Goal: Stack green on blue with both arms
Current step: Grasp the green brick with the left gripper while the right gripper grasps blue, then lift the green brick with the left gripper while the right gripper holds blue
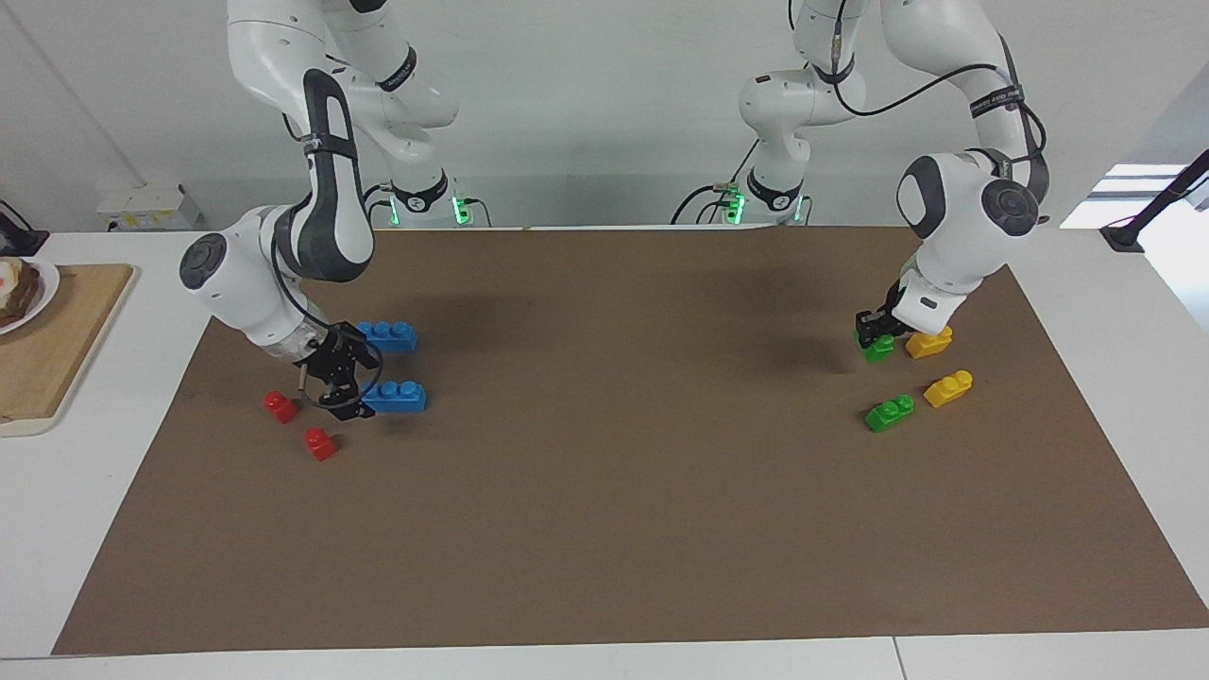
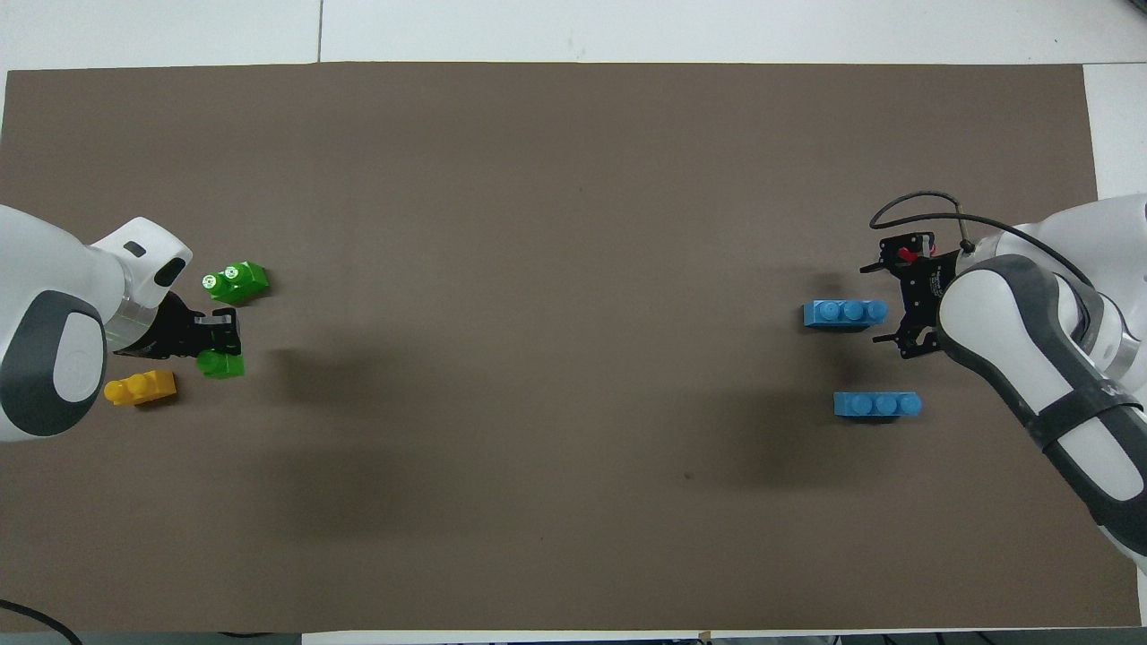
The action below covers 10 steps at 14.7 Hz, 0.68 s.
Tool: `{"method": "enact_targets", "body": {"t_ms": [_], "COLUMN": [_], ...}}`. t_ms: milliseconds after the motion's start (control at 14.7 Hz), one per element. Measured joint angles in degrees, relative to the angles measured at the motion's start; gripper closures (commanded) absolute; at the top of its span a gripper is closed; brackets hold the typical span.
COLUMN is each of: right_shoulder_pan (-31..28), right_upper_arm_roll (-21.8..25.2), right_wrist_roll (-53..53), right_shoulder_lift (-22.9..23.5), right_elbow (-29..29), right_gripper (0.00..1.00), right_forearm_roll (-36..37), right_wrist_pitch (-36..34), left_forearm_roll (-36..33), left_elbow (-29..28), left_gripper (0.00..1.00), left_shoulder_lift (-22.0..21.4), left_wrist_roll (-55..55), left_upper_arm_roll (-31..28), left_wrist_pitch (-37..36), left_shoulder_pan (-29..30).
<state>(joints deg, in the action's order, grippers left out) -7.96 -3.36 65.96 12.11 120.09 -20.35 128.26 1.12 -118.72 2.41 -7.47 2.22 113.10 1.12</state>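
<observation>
My left gripper (image 1: 875, 331) is a little above the table at the left arm's end. Its fingers are closed around a green brick (image 1: 879, 348), which shows under the fingers in the overhead view (image 2: 221, 364). The second green brick (image 1: 890, 414) lies farther from the robots, free (image 2: 235, 281). My right gripper (image 1: 342, 392) is low and open at the end of a blue brick (image 1: 395, 397), also seen from overhead (image 2: 844, 313). The other blue brick (image 1: 387, 335) lies nearer to the robots (image 2: 876, 404).
Two yellow bricks (image 1: 928, 342) (image 1: 948, 388) lie beside the green ones; one of them shows from overhead (image 2: 140, 388). Two red bricks (image 1: 280, 406) (image 1: 320, 443) lie beside my right gripper. A wooden board (image 1: 57, 331) sits off the brown mat (image 1: 604, 491).
</observation>
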Motion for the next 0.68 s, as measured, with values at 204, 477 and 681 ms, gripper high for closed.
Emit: {"method": "enact_targets", "body": {"t_ms": [204,477,681], "right_shoulder_pan": [-0.15,-0.56,-0.94], "right_upper_arm_roll": [0.08,0.1,0.13], "right_wrist_roll": [-2.31,-3.07,-3.24], "right_shoulder_lift": [1.4,2.27,2.27], "right_elbow": [0.36,0.46,0.62], "right_gripper": [0.0,0.0,0.04], "right_forearm_roll": [-1.58,-1.59,-1.6], "right_wrist_pitch": [0.99,2.32,2.43], "left_forearm_roll": [0.42,1.74,3.36], "left_elbow": [4.94,9.24,11.13], "left_gripper": [1.0,1.0,1.0], "left_shoulder_lift": [-0.01,-0.02,-0.16], "left_wrist_roll": [-9.32,-22.72,-29.09], "left_upper_arm_roll": [0.35,0.55,1.13], "left_wrist_pitch": [-5.38,-9.0,-10.21], "left_shoulder_pan": [-3.11,-6.97,-7.77]}}
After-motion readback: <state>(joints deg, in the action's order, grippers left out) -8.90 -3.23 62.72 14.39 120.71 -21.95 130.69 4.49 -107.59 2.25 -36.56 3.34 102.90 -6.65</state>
